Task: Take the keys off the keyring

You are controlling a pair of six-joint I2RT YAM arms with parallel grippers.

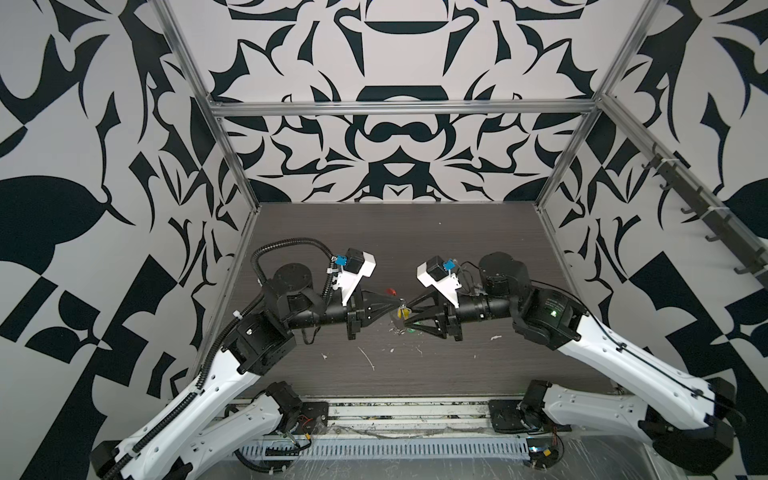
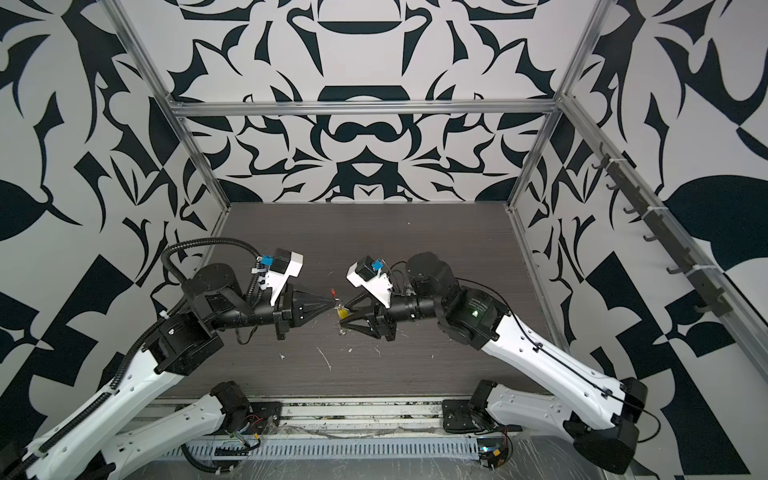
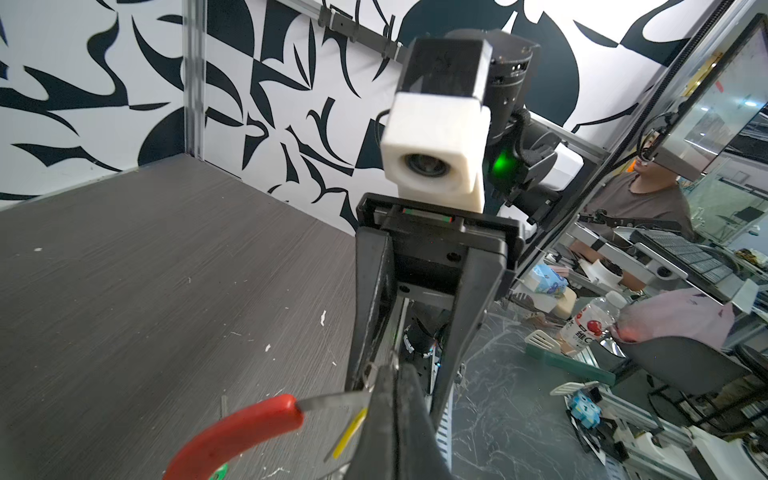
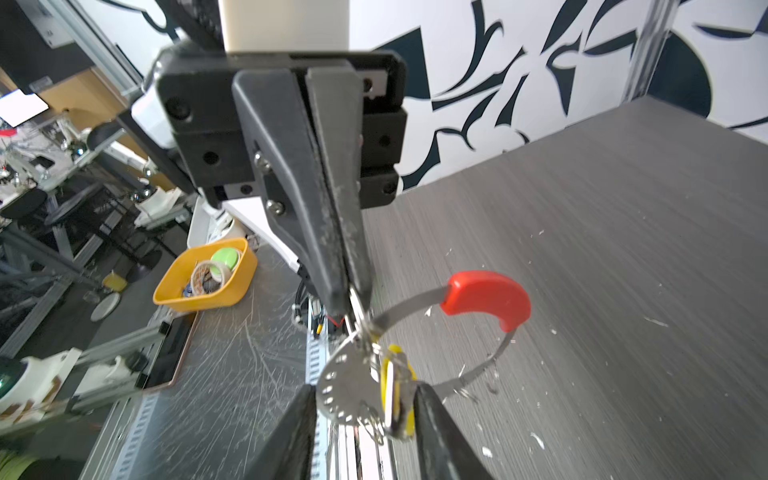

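Yellow key (image 4: 389,380) btwn parted jaws of right hand (image 4: 363,388)

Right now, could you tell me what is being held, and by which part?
The left gripper pinches the keyring by its bare metal band; the right gripper is open, holding nothing.

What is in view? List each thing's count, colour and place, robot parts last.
keyring: 1, silver with red sleeve, held above the table
yellow key: 1, yellow, hanging on the keyring, between the right fingers
green key: 1, green, on the table
disc: 1, silver, on the keyring
flecks: many, white, on the table
table: 1, dark grey, under the arms
left fingers: 2, black, shut on the keyring
right fingers: 2, black, open
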